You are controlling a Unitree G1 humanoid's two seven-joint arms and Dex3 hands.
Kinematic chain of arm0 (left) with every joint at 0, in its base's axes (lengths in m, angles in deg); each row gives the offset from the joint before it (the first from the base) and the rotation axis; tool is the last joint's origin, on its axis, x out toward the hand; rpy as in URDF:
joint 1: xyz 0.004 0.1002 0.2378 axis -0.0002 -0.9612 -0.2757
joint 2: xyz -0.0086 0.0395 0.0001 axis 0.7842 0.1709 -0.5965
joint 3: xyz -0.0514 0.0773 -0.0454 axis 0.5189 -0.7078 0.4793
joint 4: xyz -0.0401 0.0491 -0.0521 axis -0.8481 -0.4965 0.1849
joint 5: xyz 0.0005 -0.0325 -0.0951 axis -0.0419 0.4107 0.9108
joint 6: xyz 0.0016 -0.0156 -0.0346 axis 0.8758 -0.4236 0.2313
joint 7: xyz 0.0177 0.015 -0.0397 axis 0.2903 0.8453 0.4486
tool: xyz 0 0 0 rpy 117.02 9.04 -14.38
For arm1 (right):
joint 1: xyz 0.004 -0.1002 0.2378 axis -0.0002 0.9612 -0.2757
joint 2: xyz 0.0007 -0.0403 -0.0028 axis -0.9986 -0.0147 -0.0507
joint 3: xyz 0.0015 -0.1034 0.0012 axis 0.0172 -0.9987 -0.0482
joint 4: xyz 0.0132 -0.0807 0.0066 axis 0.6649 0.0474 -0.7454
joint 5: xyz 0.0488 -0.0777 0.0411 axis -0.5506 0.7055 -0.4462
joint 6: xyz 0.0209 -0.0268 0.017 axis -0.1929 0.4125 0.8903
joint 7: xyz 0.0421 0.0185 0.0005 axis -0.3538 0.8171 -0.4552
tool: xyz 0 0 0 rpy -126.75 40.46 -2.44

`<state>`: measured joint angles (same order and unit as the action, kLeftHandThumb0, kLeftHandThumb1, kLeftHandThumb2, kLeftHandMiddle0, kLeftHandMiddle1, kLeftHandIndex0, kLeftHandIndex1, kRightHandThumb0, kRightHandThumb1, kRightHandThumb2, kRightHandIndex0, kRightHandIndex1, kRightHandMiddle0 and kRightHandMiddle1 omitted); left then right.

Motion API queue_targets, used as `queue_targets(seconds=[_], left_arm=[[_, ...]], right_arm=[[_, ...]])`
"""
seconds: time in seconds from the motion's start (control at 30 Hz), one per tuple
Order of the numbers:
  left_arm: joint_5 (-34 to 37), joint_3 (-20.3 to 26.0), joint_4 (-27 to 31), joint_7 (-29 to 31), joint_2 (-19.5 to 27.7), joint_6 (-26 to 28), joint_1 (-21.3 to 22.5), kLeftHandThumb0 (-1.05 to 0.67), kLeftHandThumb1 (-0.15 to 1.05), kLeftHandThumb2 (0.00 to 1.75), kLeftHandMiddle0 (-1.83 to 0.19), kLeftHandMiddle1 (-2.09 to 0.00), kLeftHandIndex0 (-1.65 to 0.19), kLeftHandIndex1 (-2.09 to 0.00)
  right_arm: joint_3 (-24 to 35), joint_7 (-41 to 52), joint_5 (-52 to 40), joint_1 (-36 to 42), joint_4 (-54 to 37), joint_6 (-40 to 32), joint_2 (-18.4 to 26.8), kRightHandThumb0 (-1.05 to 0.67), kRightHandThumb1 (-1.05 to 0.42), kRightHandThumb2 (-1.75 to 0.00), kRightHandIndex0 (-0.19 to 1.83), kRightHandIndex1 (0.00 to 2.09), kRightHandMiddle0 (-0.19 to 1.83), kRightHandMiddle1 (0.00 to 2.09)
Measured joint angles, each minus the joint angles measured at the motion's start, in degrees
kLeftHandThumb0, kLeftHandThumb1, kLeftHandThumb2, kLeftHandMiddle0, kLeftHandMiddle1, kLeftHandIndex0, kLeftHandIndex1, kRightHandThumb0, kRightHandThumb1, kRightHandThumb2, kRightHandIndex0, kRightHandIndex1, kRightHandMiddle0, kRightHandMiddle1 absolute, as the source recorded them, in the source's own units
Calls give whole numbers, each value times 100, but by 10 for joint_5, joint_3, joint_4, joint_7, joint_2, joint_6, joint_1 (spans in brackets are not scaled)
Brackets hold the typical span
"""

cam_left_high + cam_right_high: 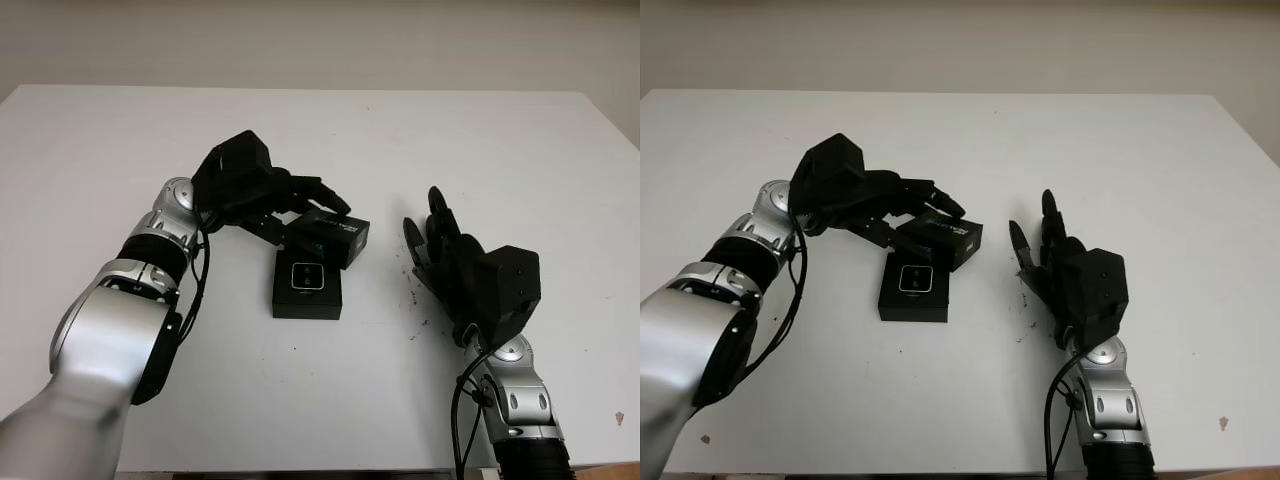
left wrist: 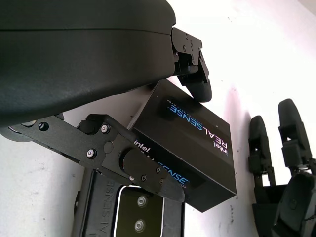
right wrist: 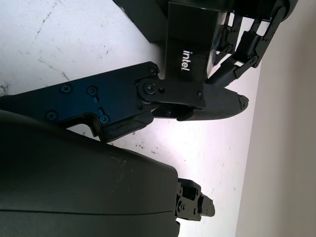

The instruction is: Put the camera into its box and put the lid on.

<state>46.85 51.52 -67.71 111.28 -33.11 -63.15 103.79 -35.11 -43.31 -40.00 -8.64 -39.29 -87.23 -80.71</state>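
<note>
A black box (image 1: 300, 306) lies open on the white table, and the camera (image 1: 307, 277) sits in it with its dark face up. Just behind the box, my left hand (image 1: 300, 215) is shut on the black lid (image 1: 332, 238), which is printed with "intel REALSENSE" (image 2: 197, 126). The lid hangs tilted, its near edge over the box's back edge. In the left wrist view one finger (image 2: 195, 81) hooks the lid's far side while another (image 2: 143, 170) presses the near side. My right hand (image 1: 440, 245) stands open to the right of the box, apart from it.
The white table (image 1: 120, 140) spreads wide on all sides. A few dark specks (image 1: 417, 325) mark the surface beside the right hand. The table's right edge (image 1: 610, 120) runs past that hand.
</note>
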Motion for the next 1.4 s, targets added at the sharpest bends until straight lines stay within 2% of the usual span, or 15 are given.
queue_targets(seconds=[0.23,0.43,0.6,0.73,0.9,1.07,1.2,1.4], left_arm=[[8,6,0,-5,0,3,-5,-36,97,5,-41,-131,-32,-107],[14,13,0,-29,-4,13,-9,-37,94,4,-47,-140,-47,-119],[34,30,0,-49,-5,23,-20,-38,92,5,-45,-154,-42,-133],[40,38,4,-91,-3,31,-29,-35,93,5,-49,-157,-45,-131],[55,58,29,-146,22,31,-37,-33,94,6,-39,-169,-37,-134],[76,74,107,-176,42,25,-71,-27,96,6,-36,-168,-31,-139],[101,83,211,-169,50,29,-131,-26,98,6,-35,-163,-29,-139],[124,92,436,-175,66,132,-241,-29,97,5,-36,-162,-31,-136]], right_arm=[[0,-1,-3,0,0,0,0,-67,-105,-46,-17,5,-11,5],[0,-1,1,0,4,6,0,-69,-105,-45,-17,5,-11,5],[0,3,-2,0,12,18,0,-67,-105,-45,-18,5,-12,5],[-1,4,-1,0,18,28,0,-68,-105,-45,-17,5,-11,6],[-4,3,2,0,18,28,0,-70,-105,-46,-18,5,-12,5],[-11,0,4,-1,24,37,-3,-71,-105,-47,-18,5,-13,5],[-17,0,7,-3,31,44,-6,-70,-105,-49,-19,4,-15,4],[-22,0,6,-4,32,43,-8,-69,-105,-51,-19,1,-16,4]])
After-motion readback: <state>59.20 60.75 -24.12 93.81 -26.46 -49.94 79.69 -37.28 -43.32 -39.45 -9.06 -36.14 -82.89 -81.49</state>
